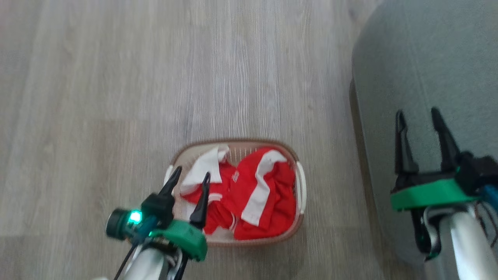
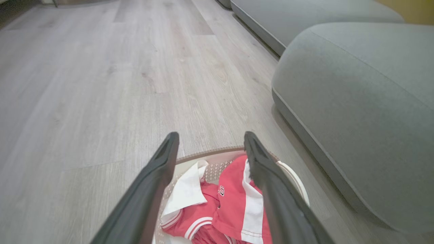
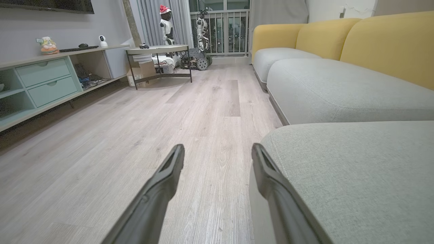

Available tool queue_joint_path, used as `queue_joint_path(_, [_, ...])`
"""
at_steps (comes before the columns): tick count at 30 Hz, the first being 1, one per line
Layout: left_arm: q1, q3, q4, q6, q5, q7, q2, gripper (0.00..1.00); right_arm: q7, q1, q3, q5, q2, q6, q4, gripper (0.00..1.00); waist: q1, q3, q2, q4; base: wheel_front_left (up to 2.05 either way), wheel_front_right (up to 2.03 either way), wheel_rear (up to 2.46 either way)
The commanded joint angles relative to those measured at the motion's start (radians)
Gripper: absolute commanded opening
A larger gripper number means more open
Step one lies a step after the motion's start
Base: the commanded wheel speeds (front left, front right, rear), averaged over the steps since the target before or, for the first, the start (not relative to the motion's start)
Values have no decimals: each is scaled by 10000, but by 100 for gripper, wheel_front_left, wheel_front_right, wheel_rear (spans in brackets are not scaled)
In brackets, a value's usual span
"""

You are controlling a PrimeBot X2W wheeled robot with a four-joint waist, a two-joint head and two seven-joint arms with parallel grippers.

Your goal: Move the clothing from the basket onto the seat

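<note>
Left wrist view gives the one piece of writing: dark lettering [image 2: 221, 190] outlined in white on a red fold. It is at least two small characters side by side, with the rest lost in the crease. In the head view the mark on the red cloth is too small to read.

The clothing [image 1: 268, 186], red with white panels and striped cuffs, lies heaped in the basket [image 1: 233, 140] at the lower middle of the head view. How many garments make up the heap I cannot tell. The one basket, with two white side handles, stands on the wood-look floor [image 1: 116, 97]. The seat [image 1: 428, 58], a grey cushion, takes the right side of that frame, near the basket with a strip of floor between them.

The left fingers [image 1: 202, 200], two of them, are spread wide with nothing held and hang over the basket's left part, above a white panel. Whether they touch cloth I cannot tell. The right fingers [image 1: 402, 147], also two, stand wide apart and empty over the seat's near edge.

Right wrist view shows three grey cushions in a row on the right with yellow backrests [image 3: 383, 44] behind them. A sideboard [image 3: 51, 89] with two pale green drawers is at the left, a small tabletop [image 3: 157, 50] at the upper middle, and a robot figure [image 3: 165, 20] in a red hat beyond it.
</note>
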Motion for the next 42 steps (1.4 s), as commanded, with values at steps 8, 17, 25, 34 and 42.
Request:
queue_joint_path(8, [-2358, -775, 1603, -279, 237, -124, 60, 100, -95, -1399, 118, -110, -110, -2, -778, 100, 0, 2822, 0, -271, 0, 0, 0])
queue_joint_path(17, [-4354, -1623, 3414, -438, 354, -124, 60, 100, -95, -2868, 431, 53, -110, -2, -1396, 100, 0, 4891, 0, -887, 0, 0, 0])
queue_joint_path(25, [-5675, -2214, 4517, -647, -73, -124, 60, 100, -95, -3222, 377, 243, -110, -2, -1748, 100, 0, 5955, 0, -1341, 0, 0, 0])
queue_joint_path(34, [-6700, -2889, 5467, -746, -545, -124, 60, 100, -95, -3563, 524, 571, -110, -2, -2045, 100, 0, 6673, 0, -1811, 0, 0, 0])
queue_joint_path(42, [-7427, -3037, 6690, -432, -1064, -124, 60, 100, -95, -3828, 704, 733, -110, -2, -2290, 100, 0, 7028, 0, -2014, 0, 0, 0])
